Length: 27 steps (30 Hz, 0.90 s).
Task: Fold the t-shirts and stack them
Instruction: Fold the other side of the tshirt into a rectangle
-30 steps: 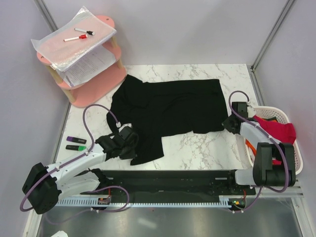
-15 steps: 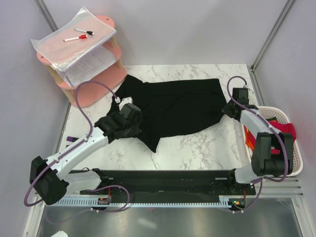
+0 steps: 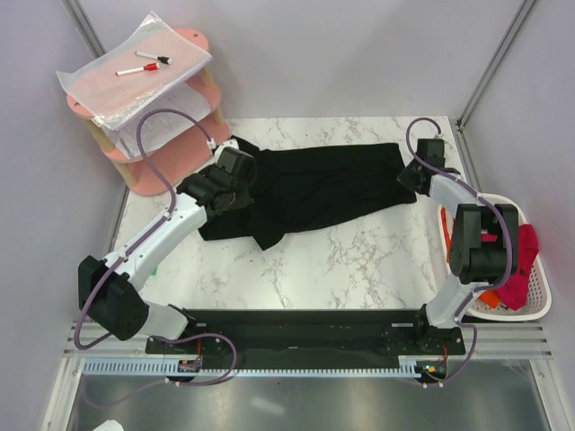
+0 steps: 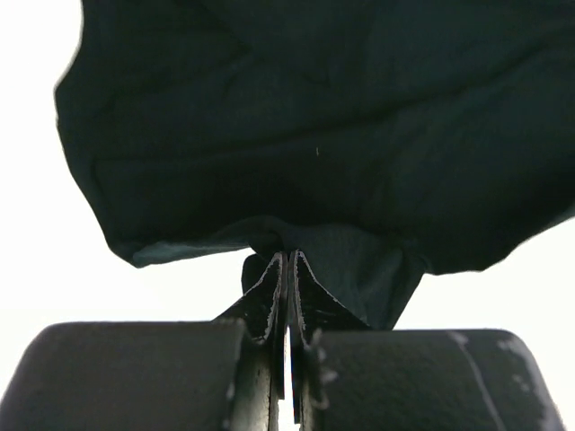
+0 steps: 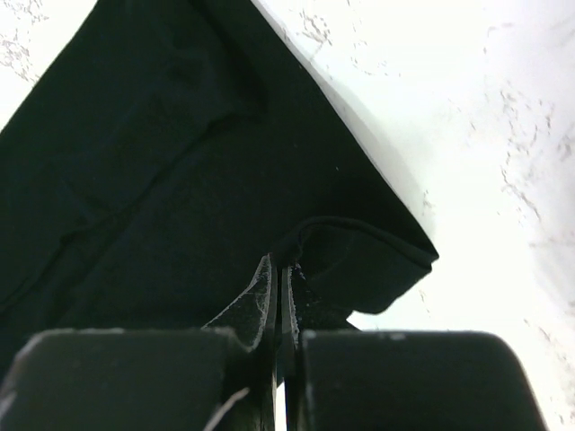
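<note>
T-shirt, black, pinched at opposite ends in left tool and right tool, both closed tight

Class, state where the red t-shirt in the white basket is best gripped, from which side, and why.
Pinch the red t-shirt at its bunched upper fold, coming from above. It lies heaped in the white basket, whose walls would likely block a sideways approach; the heaped cloth offers a ridge to pinch.
</note>
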Each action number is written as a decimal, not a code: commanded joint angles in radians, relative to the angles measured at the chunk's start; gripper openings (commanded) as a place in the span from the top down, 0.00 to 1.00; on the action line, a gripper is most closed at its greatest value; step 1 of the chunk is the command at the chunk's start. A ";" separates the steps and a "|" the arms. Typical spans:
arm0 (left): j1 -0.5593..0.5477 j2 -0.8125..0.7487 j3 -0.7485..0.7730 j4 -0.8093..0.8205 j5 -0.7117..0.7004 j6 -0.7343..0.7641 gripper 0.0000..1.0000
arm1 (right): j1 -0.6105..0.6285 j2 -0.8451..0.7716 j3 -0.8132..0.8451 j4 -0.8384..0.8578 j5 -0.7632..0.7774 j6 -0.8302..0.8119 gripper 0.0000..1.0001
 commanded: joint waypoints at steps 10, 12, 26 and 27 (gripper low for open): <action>0.132 0.211 0.233 0.054 0.004 0.176 0.98 | 0.007 0.200 0.211 0.044 0.003 -0.004 1.00; 0.140 0.236 0.275 0.059 0.001 0.188 0.98 | 0.011 0.218 0.223 0.044 0.005 -0.003 1.00; 0.183 0.499 0.559 0.060 0.007 0.283 0.98 | 0.010 0.305 0.286 0.038 0.049 0.011 1.00; 0.184 0.531 0.593 0.059 0.004 0.297 0.98 | 0.010 0.310 0.288 0.037 0.054 0.013 1.00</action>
